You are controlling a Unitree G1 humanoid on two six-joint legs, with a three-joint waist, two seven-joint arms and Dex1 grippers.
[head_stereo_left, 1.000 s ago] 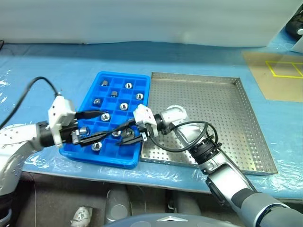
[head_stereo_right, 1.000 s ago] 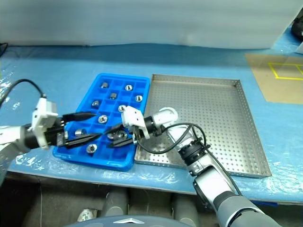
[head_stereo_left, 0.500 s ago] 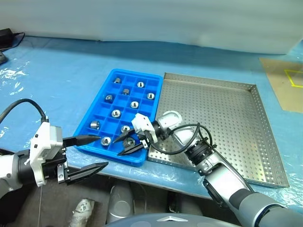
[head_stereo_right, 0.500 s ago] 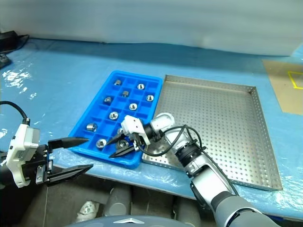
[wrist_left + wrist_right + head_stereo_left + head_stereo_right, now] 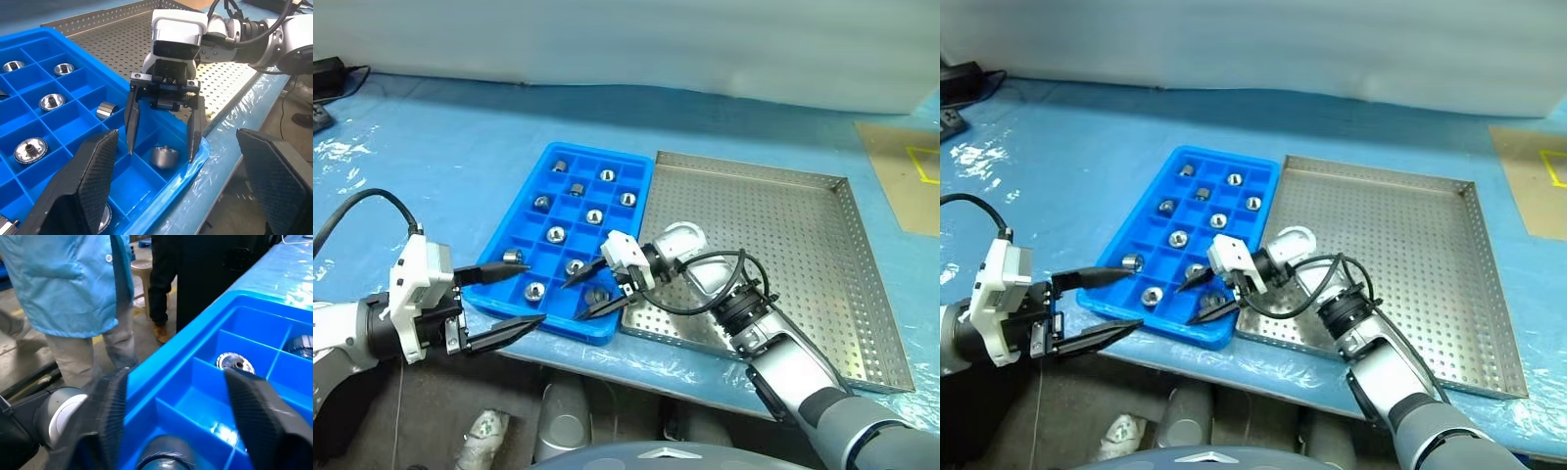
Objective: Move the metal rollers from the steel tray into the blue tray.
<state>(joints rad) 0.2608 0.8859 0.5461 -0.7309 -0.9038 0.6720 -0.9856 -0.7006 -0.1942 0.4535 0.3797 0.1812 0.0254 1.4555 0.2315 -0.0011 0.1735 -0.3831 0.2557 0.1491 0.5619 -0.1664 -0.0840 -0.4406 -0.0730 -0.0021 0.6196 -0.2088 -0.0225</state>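
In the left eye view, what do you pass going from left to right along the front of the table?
Left gripper, open → blue tray holding the metal rollers → right gripper, open over the blue tray's near corner → steel tray.

A bright blue tray, gridded into square cells, is seen with shiny silver-grey metal rollers inside. At its 3 o'clock, a silver-grey steel tray is patterned with small holes. The worktop is covered in light blue.
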